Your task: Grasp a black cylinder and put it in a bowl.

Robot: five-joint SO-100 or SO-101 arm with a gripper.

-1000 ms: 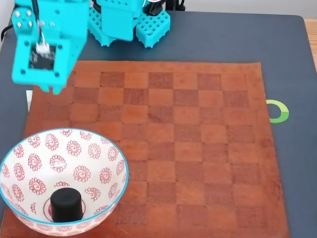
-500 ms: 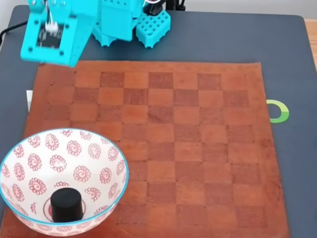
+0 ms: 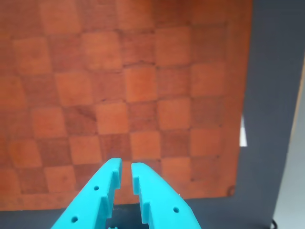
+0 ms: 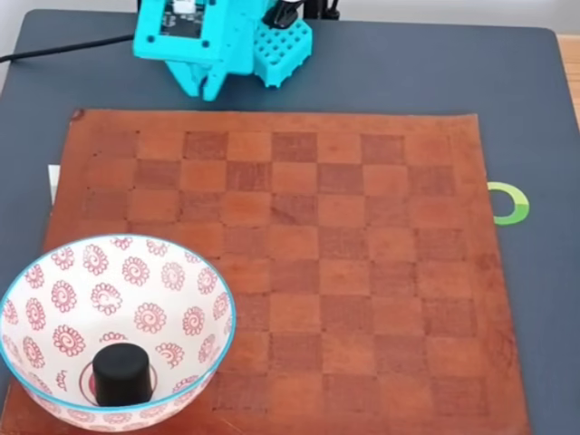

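The black cylinder point(image 4: 121, 374) stands upright on the bottom of the bowl point(image 4: 36, 272), over the red rings there, touching nothing but the bowl; the bowl sits on the near-left corner of the checkered mat point(image 4: 362, 272) in the fixed view, well apart from the claw point(image 4: 201, 88), which hangs at the far edge of the mat, close to the arm's turquoise base point(image 4: 272, 45). In the wrist view the claw point(image 3: 126, 172) holds nothing; its two turquoise fingers point(image 3: 102, 195) stand nearly together with only a narrow slit between the tips, above the mat's edge, and the checkered squares spread out ahead of it. The mat lies on a dark grey surface point(image 4: 526, 109); a green ring mark point(image 4: 509, 203) sits on that surface beside the mat's right edge in the fixed view, far across from the claw; a small white scrap point(image 3: 243, 133) shows at the mat's edge in the wrist view.
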